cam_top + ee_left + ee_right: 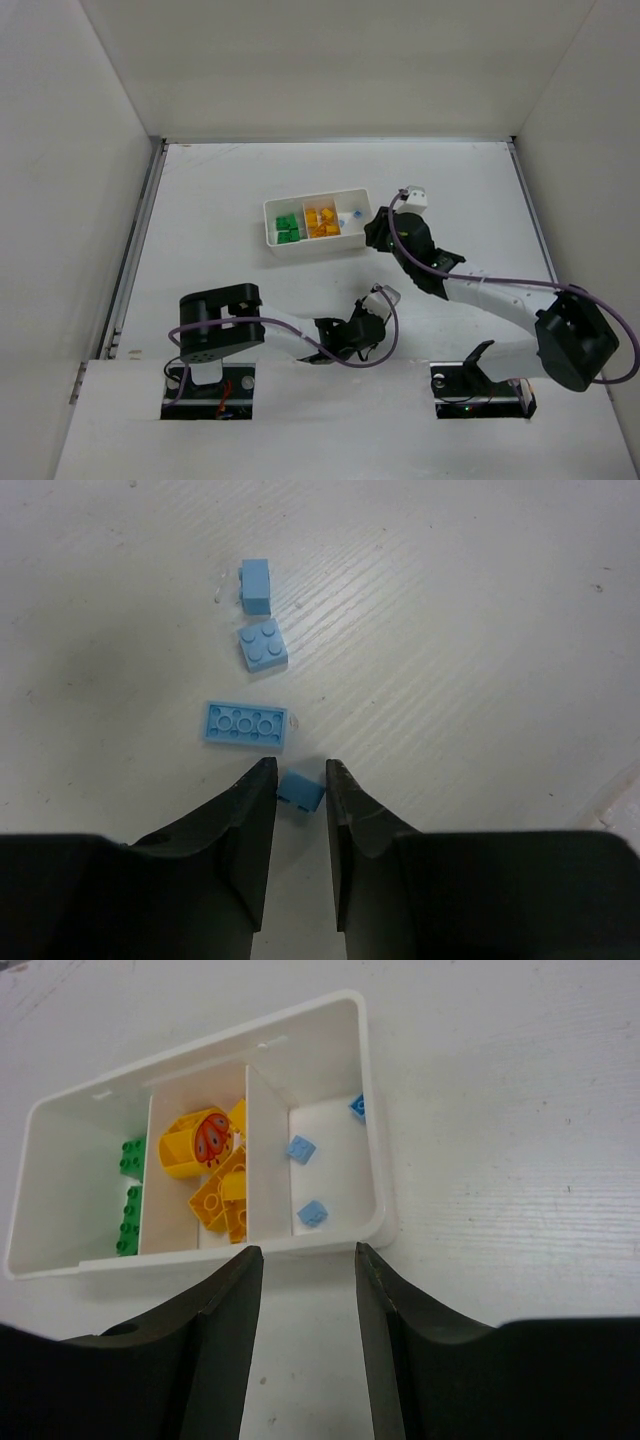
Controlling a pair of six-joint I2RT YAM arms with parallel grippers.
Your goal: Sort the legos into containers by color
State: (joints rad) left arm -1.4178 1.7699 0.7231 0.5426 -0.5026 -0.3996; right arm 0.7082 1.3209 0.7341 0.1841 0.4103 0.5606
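Observation:
The white three-compartment tray (312,248) sits mid-table. In the right wrist view its wall (200,1256) encloses green bricks (128,1205) on the left, yellow-orange bricks (210,1175) with a red-marked piece in the middle, and three pale blue bricks (312,1213) on the right. My right gripper (308,1252) is open and empty just in front of the tray, at its right end in the top view (378,228). My left gripper (301,770) is down on the table, shut on a small pale blue brick (300,788).
Three more pale blue bricks lie on the table just beyond my left fingers: a flat long one (246,724), a square one (263,645) and a small one (256,585). White walls enclose the table on three sides.

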